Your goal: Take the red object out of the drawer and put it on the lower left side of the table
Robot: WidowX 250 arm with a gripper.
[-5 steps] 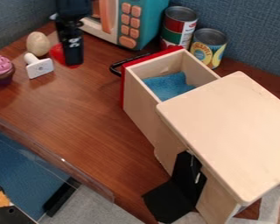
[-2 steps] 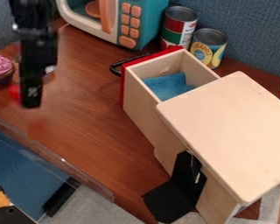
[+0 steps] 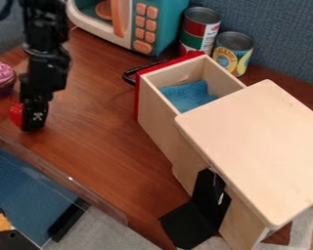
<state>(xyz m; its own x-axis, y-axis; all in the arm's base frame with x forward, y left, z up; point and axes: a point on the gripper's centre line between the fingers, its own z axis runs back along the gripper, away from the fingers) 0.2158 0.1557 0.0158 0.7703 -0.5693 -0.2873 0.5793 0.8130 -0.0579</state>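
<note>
Brown wood-grained tabletop (image 3: 113, 132) runs below a blue fabric wall (image 3: 273, 34). Over its left side, the black gripper (image 3: 26, 121) hangs, fingers closed on the red object (image 3: 16, 114), near the pink-frosted toy cupcake (image 3: 0, 78). Blue cloth (image 3: 187, 95) lies inside the open wooden drawer (image 3: 158, 124). Beyond the drawer stand a teal toy microwave (image 3: 167, 22) and two food cans (image 3: 200, 27). Whether the red object touches the tabletop, I cannot tell.

camera view | above table (image 3: 107, 146) | slanted down toward blue wall (image 3: 283, 39) | fairly near
</note>
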